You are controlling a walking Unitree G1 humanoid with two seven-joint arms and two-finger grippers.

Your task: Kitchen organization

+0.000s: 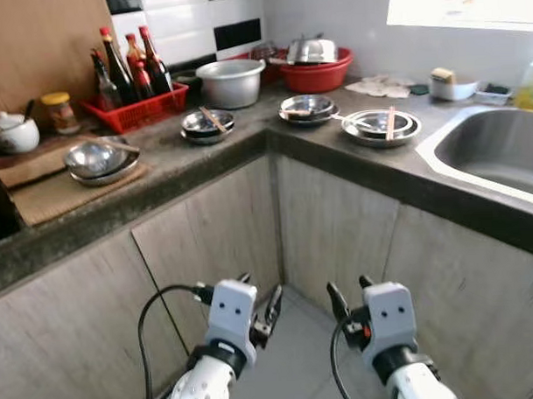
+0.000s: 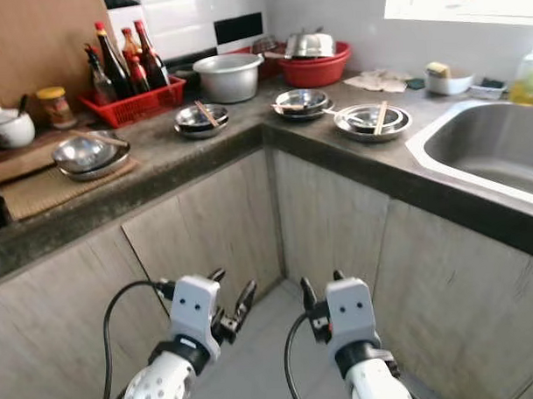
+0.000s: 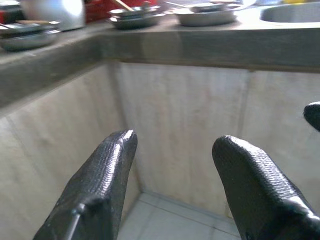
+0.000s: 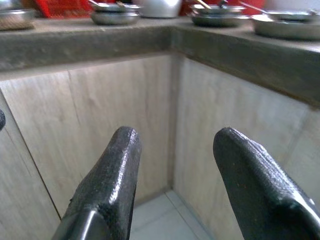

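Note:
On the dark L-shaped counter [image 1: 247, 143] sit several steel bowl-and-plate sets: one on a mat at the left [image 1: 99, 160], one with chopsticks [image 1: 208, 124], one near the corner [image 1: 307, 108], and one with chopsticks beside the sink [image 1: 382, 125]. A steel pot [image 1: 232, 82] stands behind them. My left gripper [image 1: 260, 305] and right gripper [image 1: 349, 295] are held out in front of the cabinet corner, about level with the counter top. Both are open and hold nothing; the wrist views show the left fingers [image 3: 107, 175] and right fingers [image 4: 112, 175] spread apart.
A red basket of sauce bottles [image 1: 136, 99] and a jar [image 1: 58, 110] stand at the back left. A red basin with a steel lid [image 1: 314, 66] sits in the back corner. The steel sink [image 1: 501, 152] lies at the right. Wood-look cabinet doors [image 1: 338, 232] close the corner below.

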